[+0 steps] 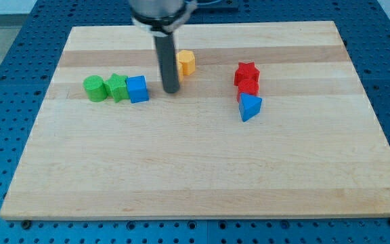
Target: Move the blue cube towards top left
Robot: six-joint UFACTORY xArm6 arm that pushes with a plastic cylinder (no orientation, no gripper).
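Note:
The blue cube (138, 89) sits on the wooden board (202, 169) at the view's left of centre, touching a green star-like block (117, 88), which touches a green cylinder (95, 88). My tip (171, 91) stands on the board just to the view's right of the blue cube, with a small gap between them. The dark rod rises straight up from it to the view's top.
A yellow-orange block (185, 62) sits just right of the rod, partly hidden by it. A red star-shaped block (246, 72) sits just behind a red block (248, 87), with a blue triangular block (250, 107) below, at the view's right of centre.

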